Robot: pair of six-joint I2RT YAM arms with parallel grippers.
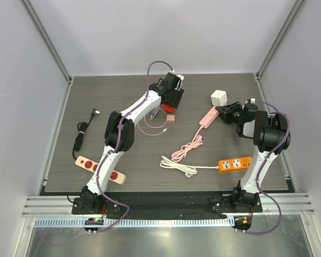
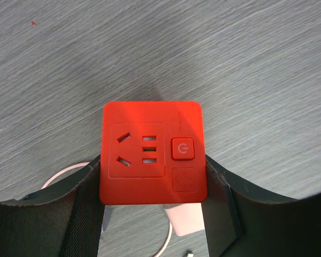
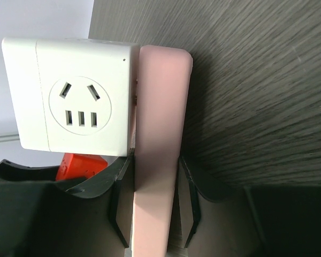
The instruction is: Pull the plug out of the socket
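Left pincer [image 2: 152,175] clamps the red socket [image 2: 150,126]. Right pincer [image 3: 155,171] clamps the pink power strip [image 3: 160,107], with the white adapter [image 3: 75,96] plugged in just beyond.

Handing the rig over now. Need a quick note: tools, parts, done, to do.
Left tool: shut on the red cube.
Right tool: shut on the pink strip, near its end.
White cube: against the strip's side at that end, apparently plugged in.
Pink plug: just beyond the red cube's edge; cannot tell if it is attached.
Done: both grips.
To do: probably separate the white cube from the strip, and check the pink plug.
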